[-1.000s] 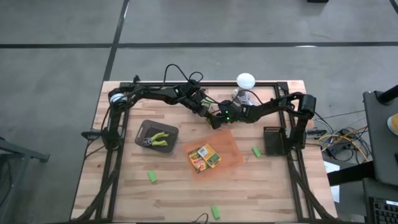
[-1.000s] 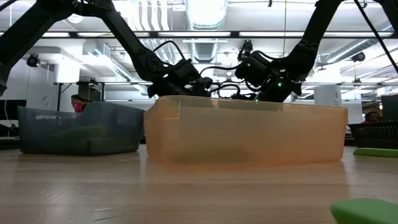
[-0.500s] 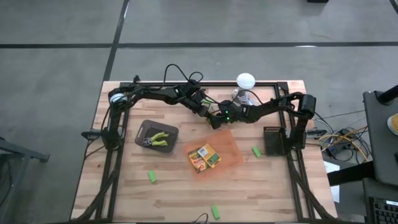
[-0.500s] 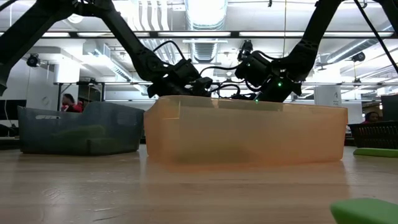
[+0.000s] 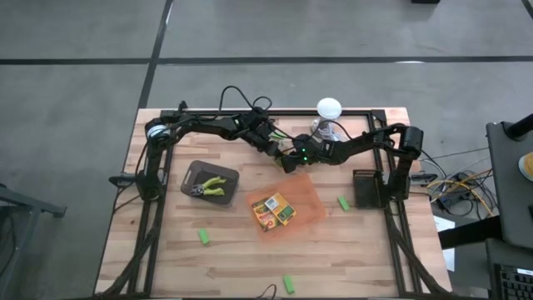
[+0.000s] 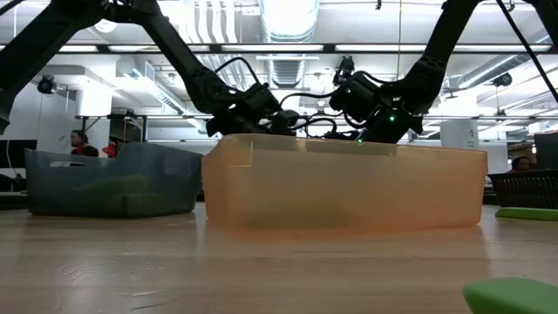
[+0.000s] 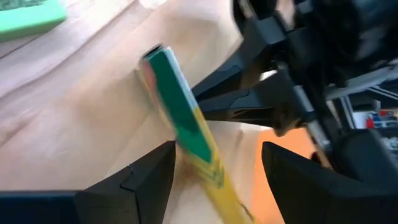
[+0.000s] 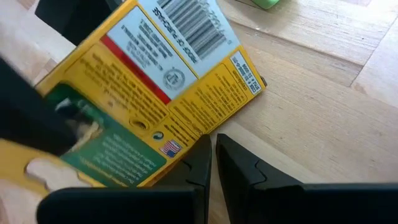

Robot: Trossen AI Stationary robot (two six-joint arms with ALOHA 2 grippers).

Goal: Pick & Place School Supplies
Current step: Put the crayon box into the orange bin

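From above, my left gripper (image 5: 281, 152) and right gripper (image 5: 294, 158) meet nose to nose over the far middle of the wooden table (image 5: 233, 267), just beyond the orange tray (image 5: 306, 198). More crayon boxes (image 5: 273, 211) lie in that tray. The pliers sit in the grey bin (image 5: 193, 172) to its left. Green pieces (image 5: 203, 237) are scattered near and right. The white lamp (image 5: 329, 107) stands close behind my wrists, so a careless swing could knock it.

From table height, both wrists hang above the tray's far rim. Anything I let slip may drop outside it. The room behind is a bright workshop, with people far off at the left.

In my left wrist view, the crayon box (image 7: 180, 118) stands edge-on between my left fingers (image 7: 146, 180), which are spread wide on either side of it and not touching. The other arm's claw reaches in to it from beyond. If I close off-centre on that narrow edge, the box could twist or be crushed.

In my right wrist view, the same box (image 8: 155, 81) fills the frame face-on above bare wood. My right fingers (image 8: 198, 165) are pressed almost together at its lower edge, so I judge they pinch it by a thin margin. That hold looks slight. If I let go before my left closes, the box falls to the table.
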